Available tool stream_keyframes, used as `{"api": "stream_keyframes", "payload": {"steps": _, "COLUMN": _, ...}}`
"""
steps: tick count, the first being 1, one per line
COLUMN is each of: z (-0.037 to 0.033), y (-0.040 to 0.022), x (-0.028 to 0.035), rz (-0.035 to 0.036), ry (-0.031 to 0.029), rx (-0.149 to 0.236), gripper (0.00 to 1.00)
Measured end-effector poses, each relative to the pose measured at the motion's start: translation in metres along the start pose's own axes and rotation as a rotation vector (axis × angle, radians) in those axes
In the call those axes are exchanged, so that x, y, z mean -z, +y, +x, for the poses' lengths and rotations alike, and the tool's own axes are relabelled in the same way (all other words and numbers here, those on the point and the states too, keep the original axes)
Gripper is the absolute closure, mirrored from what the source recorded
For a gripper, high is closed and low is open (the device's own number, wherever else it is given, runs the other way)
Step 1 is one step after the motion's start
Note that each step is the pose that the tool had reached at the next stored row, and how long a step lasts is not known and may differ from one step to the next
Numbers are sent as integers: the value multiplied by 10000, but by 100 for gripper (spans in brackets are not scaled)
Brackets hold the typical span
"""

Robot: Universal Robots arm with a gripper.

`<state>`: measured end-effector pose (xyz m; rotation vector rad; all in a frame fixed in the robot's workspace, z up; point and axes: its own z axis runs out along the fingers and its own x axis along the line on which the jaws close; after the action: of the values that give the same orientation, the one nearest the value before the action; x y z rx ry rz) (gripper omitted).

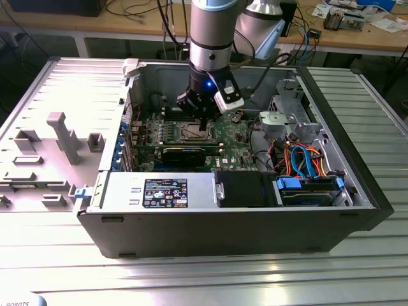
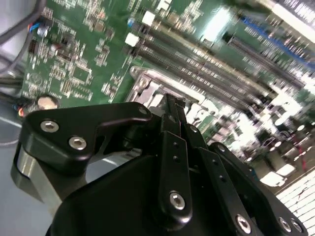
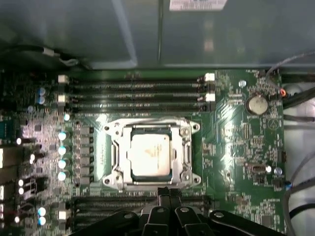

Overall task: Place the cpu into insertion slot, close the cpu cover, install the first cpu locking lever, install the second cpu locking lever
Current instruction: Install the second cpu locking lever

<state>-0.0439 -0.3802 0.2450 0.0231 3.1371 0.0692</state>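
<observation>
One arm reached down into the open computer case [image 1: 229,217], its gripper [image 1: 203,125] hanging just above the insertion slot [image 1: 196,132] on the green motherboard [image 1: 233,137]. In the first wrist view the cpu [image 3: 151,152] lay flat in the insertion slot [image 3: 151,153], its silver top showing through the window of the cpu cover [image 3: 150,129], which appeared to lie down over it, though the soft picture left me unsure how fully it was seated. The gripper [image 3: 167,192] had its two black fingertips [image 3: 163,192] pressed together with nothing between them, poised at the socket's edge on the side away from the upper bank of memory slots [image 3: 135,92]. A second bank of memory slots [image 3: 113,202] ran beside the fingertips. In the second wrist view the gripper [image 2: 174,109] pointed at the metal socket frame [image 2: 147,83]. A coin battery [image 3: 257,104] sat on the board, well apart from the socket.
</observation>
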Motion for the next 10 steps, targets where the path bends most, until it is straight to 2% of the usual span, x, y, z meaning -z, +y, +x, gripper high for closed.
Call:
{"api": "stream_keyframes", "payload": {"steps": 2, "z": 12, "y": -50, "x": -11, "rz": -24, "ry": 20, "rx": -2, "gripper": 89}}
{"api": "stream_keyframes", "payload": {"steps": 6, "z": 99, "y": -65, "x": -37, "rz": -25, "ry": 147, "rx": -3, "gripper": 89}}
{"api": "stream_keyframes", "payload": {"steps": 8, "z": 155, "y": -81, "x": -50, "rz": -26, "ry": 170, "rx": 2, "gripper": 89}}
{"api": "stream_keyframes", "payload": {"steps": 10, "z": 180, "y": -102, "x": -61, "rz": -28, "ry": 181, "rx": 7, "gripper": 89}}
